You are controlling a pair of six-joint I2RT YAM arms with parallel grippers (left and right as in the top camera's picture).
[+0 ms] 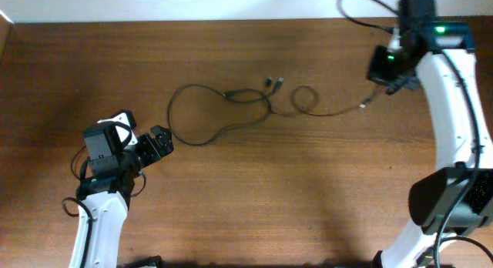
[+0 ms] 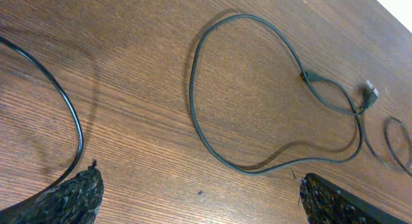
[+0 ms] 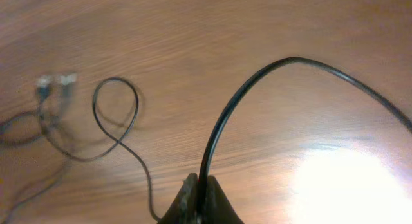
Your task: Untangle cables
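Note:
Two thin black cables lie crossed mid-table. The longer cable (image 1: 185, 118) forms a big loop (image 2: 193, 102). The shorter cable (image 1: 308, 102) makes a small loop (image 3: 116, 111) and ends in a plug (image 1: 366, 105). Two more plugs (image 1: 273, 83) sit together where the cords cross (image 2: 370, 92). My left gripper (image 1: 163, 141) stands open just left of the big loop, nothing between its fingertips (image 2: 203, 195). My right gripper (image 1: 391, 83) hovers at the back right near the short cable's plug, jaws shut (image 3: 199, 185). The short cable is in my right gripper.
A thicker black wire (image 3: 257, 82) of the right arm arcs up from in front of the shut jaws; whether it is pinched I cannot tell. The left arm's own wire (image 2: 71, 114) curves past its left finger. The table's back edge (image 1: 231, 20) runs behind the cables.

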